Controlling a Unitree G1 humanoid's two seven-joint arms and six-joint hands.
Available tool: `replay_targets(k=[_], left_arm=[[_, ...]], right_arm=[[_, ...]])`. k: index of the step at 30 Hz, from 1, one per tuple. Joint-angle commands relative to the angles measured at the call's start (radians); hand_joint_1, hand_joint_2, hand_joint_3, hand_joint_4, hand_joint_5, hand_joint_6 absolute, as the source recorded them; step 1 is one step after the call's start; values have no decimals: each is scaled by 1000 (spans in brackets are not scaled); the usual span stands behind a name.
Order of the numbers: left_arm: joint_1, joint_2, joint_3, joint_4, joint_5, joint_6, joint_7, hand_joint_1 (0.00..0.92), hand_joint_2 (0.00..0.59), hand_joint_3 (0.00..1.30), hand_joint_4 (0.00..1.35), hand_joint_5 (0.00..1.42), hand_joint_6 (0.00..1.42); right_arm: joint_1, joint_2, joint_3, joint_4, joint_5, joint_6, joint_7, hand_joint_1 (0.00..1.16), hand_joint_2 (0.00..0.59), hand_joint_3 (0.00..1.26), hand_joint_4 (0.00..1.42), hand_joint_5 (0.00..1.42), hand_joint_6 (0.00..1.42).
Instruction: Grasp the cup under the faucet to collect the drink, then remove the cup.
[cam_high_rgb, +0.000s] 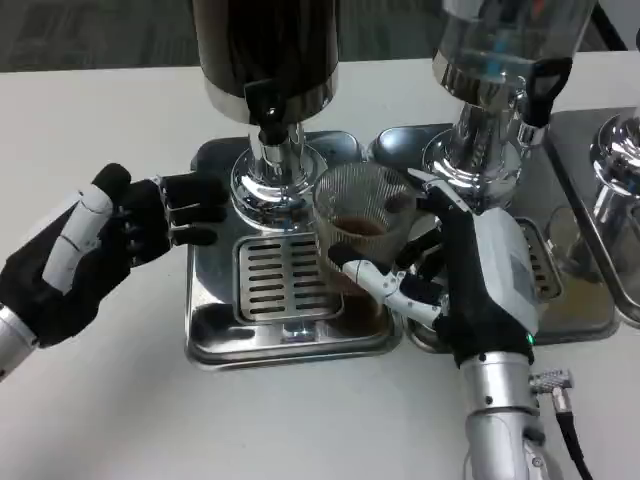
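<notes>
A clear ribbed cup (362, 222) with a little dark drink in its bottom is gripped by my right hand (470, 285), whose fingers wrap its lower part. The cup sits to the right of the dark dispenser's faucet (271, 125), above the right edge of the steel drip tray (290, 345), and not directly under the spout. My left hand (95, 245) hovers at the tray's left side with its fingers stretched toward the dispenser base, holding nothing.
The dark drink dispenser (268, 50) stands on a chrome base (275, 180) behind the slotted grate (283, 280). A second, clear dispenser (510, 50) with its own tray stands to the right. A third chrome base (615, 160) is at the far right edge.
</notes>
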Motion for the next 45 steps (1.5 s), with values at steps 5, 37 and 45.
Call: replay_targets(k=[5, 37, 45], left_arm=[[46, 14, 15, -72, -6, -73, -20, 0, 154, 340, 230, 228, 297], [261, 42, 35, -413, -36, -201, -18, 0, 146, 306, 205, 210, 296], [303, 56, 29, -477, -38, -268, -24, 0, 146, 301, 198, 206, 296]], right_arm=[[57, -14, -17, -129, -10, 4, 19, 680, 243, 525, 717, 823, 950], [324, -38, -43, -499, 16, -4, 205, 694, 246, 559, 717, 851, 981], [395, -53, -46, -584, 19, -1, 248, 704, 232, 570, 735, 861, 982]])
